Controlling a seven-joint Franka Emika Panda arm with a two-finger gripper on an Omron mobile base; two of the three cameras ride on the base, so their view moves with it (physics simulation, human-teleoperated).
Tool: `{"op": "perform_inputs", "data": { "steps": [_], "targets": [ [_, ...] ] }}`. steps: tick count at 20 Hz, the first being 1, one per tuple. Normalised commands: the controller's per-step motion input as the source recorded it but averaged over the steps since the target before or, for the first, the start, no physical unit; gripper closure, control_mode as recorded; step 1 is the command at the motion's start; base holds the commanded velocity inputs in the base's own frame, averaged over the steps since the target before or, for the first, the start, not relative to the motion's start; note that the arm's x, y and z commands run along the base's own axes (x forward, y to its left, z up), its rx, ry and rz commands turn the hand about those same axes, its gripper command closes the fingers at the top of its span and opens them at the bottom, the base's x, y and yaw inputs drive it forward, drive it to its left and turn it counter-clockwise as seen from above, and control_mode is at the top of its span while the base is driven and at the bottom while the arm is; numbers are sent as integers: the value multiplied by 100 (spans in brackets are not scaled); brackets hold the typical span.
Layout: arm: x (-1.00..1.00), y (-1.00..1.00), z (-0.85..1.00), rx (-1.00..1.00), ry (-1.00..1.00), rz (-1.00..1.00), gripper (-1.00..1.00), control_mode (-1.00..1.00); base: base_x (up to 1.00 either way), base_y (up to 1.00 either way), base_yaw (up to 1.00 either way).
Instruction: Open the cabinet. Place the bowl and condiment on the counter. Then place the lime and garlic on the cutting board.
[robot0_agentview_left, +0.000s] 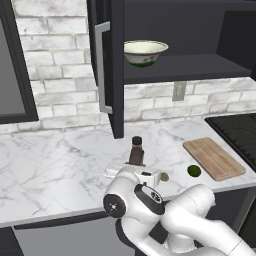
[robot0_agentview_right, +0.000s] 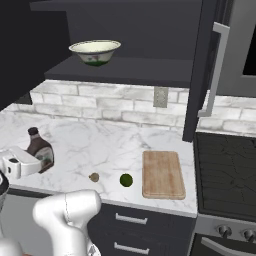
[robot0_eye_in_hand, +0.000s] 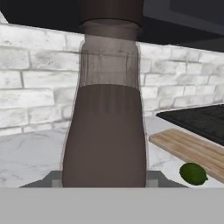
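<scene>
one cream-white shallow bowl with green band, one slim dark-brown bottle, one dark-green round lime, one tan-brown garlic lump, one light-brown wooden cutting board

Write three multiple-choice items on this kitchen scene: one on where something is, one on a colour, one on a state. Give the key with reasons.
1. Where is the bowl?
A. On the cutting board
B. On the shelf inside the cabinet
C. On the stove

2. What colour is the lime?
A. Dark green
B. Yellow
C. Red

3. How does the cabinet door stand?
A. Shut
B. Swung open
C. Taken off and lying on the counter

Key:
1 B: the bowl sits on the dark shelf of the cabinet, above the counter.
2 A: the small ball beside the cutting board is dark green, with the garlic just to its side.
3 B: the door stands out edge-on from the wall, showing the shelf inside.

Meanwhile the hand is at the bottle, which it holds upright over the counter.
</scene>
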Motion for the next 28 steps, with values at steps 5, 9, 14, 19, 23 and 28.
{"op": "perform_inputs", "data": {
  "steps": [5,9,14,19,23,28],
  "targets": [
    [1,33,-7,0,0,0,100,-100,0,0,0],
    [12,14,-21,0,-1,3,100,-100,0,0,0],
    [16,0,-26,0,-8,5,100,-100,0,0,0],
    [15,0,-26,0,-11,6,100,-100,0,0,0],
    [6,0,-15,0,-11,6,100,-100,0,0,0],
    [4,0,-6,0,-7,5,100,-100,0,0,0]
  ]
}}
